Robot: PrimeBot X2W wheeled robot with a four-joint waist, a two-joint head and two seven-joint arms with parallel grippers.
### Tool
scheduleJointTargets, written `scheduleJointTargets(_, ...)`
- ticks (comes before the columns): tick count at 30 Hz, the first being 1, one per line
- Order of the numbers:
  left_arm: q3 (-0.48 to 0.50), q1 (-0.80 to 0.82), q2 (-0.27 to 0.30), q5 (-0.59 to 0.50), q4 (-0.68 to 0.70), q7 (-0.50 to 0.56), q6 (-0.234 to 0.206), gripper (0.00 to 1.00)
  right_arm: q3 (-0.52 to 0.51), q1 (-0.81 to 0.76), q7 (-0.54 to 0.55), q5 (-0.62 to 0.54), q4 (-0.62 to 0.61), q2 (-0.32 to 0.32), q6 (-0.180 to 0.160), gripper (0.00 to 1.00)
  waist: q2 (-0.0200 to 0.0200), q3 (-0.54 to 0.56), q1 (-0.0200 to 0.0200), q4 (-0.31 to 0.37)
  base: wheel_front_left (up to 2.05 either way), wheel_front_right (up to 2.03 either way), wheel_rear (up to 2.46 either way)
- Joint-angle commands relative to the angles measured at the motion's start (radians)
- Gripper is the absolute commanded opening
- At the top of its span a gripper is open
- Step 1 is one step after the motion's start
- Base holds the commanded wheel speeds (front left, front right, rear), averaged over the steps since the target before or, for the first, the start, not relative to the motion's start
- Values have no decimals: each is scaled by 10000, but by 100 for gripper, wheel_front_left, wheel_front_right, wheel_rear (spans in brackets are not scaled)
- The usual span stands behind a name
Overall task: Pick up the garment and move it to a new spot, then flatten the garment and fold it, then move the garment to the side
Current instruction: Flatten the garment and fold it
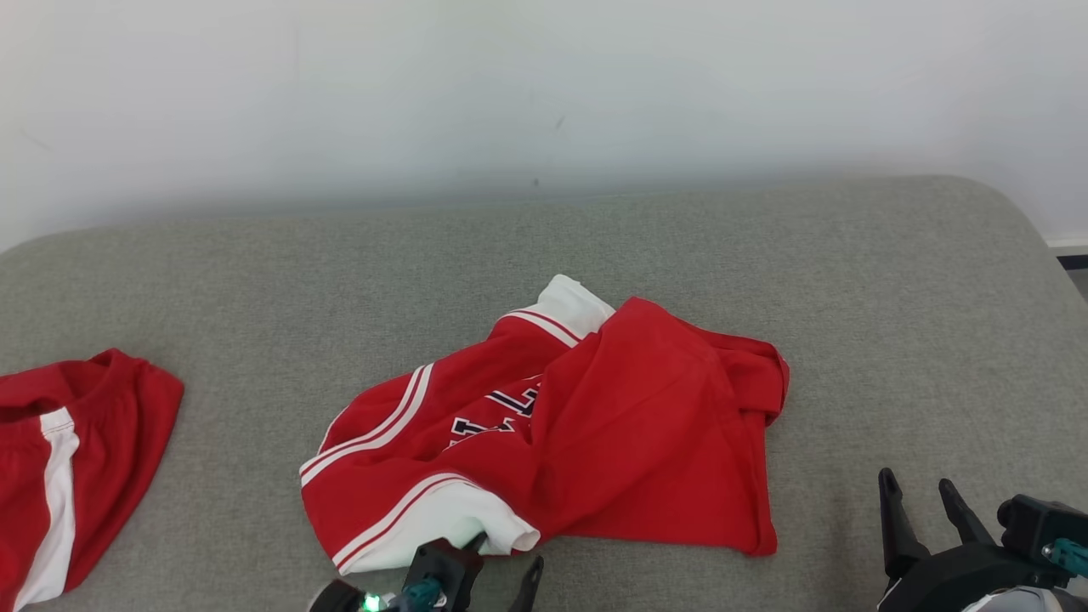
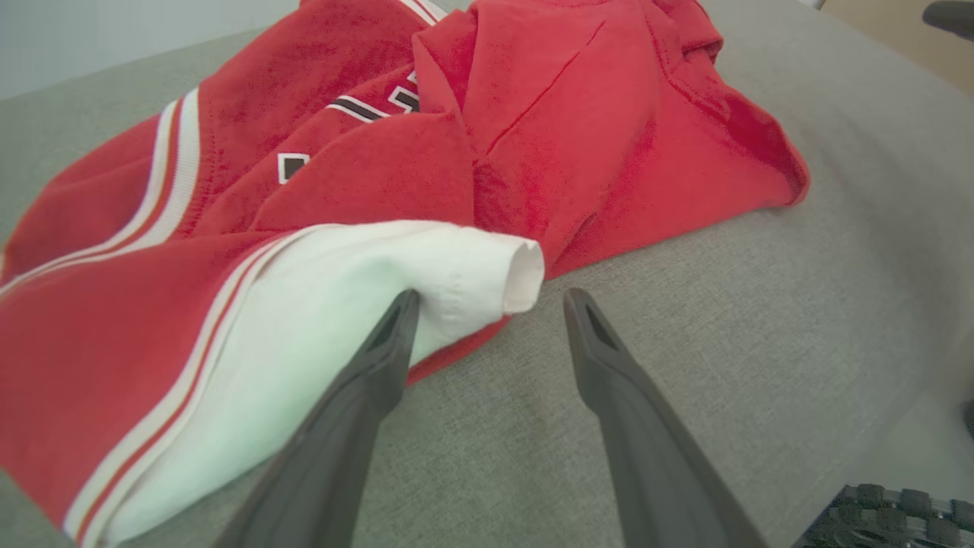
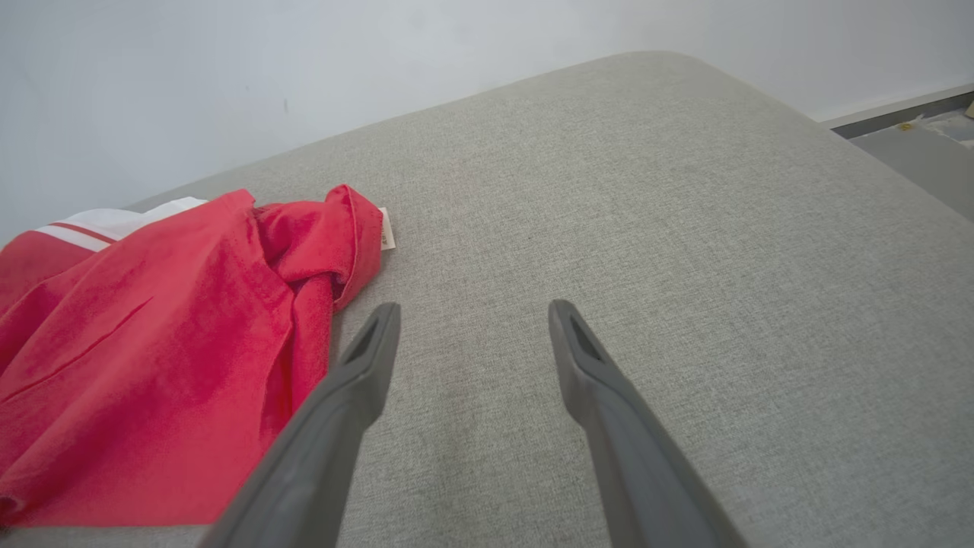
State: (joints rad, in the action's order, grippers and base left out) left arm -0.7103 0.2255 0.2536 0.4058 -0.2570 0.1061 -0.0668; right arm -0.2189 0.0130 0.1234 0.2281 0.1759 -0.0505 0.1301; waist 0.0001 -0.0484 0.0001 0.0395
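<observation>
With another red-and-white garment (image 1: 68,459) well to its left, the crumpled red jersey (image 1: 595,425) lies mid grey fabric surface (image 1: 850,297), our left claw (image 2: 491,298) wide, one finger (image 2: 380,358) against its white sleeve (image 2: 456,262), our right claw (image 3: 468,308) wide, empty.

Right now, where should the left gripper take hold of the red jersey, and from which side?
The white sleeve cuff on the near edge of the jersey, from the robot's side. It lifts off the grey cushion as an open tube, just ahead of the open left gripper; a short advance should pinch it.
</observation>
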Motion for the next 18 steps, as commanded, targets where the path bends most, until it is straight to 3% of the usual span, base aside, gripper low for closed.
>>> scheduleJointTargets(1, 54, -210, -34, 226, -86, -92, 107, 100, -35, -30, 8, -54, -16, 8, 15, 100, -1, -8, -1, -42, 0, 0, 0)
scheduleJointTargets(5, 508, -783, -26, 1170, -168, -68, 208, 100, -193, -130, 13, -39, 12, 4, 15, 100, -1, 32, -1, -223, 0, 0, 0)
scheduleJointTargets(9, 1294, -1294, 423, 1633, -31, 157, -541, 100, -187, -151, 20, 1, 60, 7, 15, 100, -1, 108, -1, -466, 0, 0, 0)
scheduleJointTargets(12, 1715, -1412, 742, 1812, 79, 279, -865, 100, -105, -119, 38, 18, 78, 4, 15, 100, -1, 122, -1, -571, 0, 0, 0)
scheduleJointTargets(18, 2231, -668, 628, 2112, -526, 237, -1100, 100, 88, 6, 66, 46, 22, 5, 15, 100, -1, 7, -1, -577, 0, 0, 0)
